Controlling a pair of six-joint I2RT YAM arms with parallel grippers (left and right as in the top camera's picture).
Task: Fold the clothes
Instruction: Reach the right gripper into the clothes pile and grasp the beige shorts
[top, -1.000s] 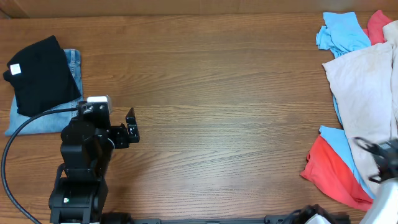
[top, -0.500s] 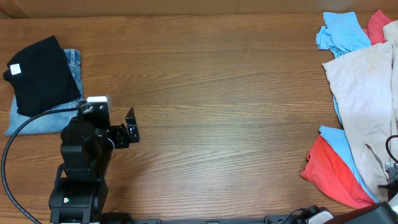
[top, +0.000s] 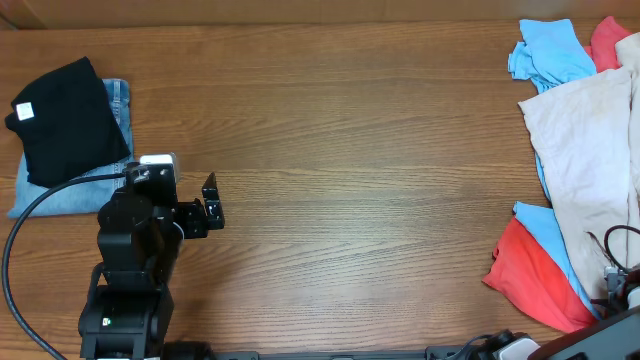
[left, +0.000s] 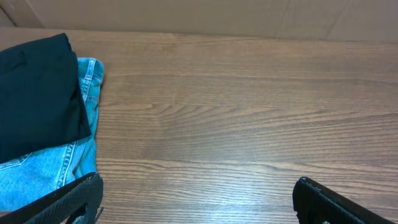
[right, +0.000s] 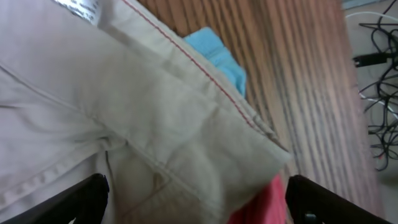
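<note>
While my right claw (right: 196, 194) hangs spread wide, the trousers (right: 124, 118) lie just under it (on a blue cloth (right: 219, 59) and a red cloth (right: 261, 205)) by the table (right: 301, 93) edge, pale beige and crumpled.

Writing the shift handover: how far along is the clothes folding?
Done: a black garment lies folded on folded jeans at left. In hand: the right gripper hovers open over the beige trousers, gripping nothing. Left: the trousers, blue garment and red garment lie crumpled.
</note>
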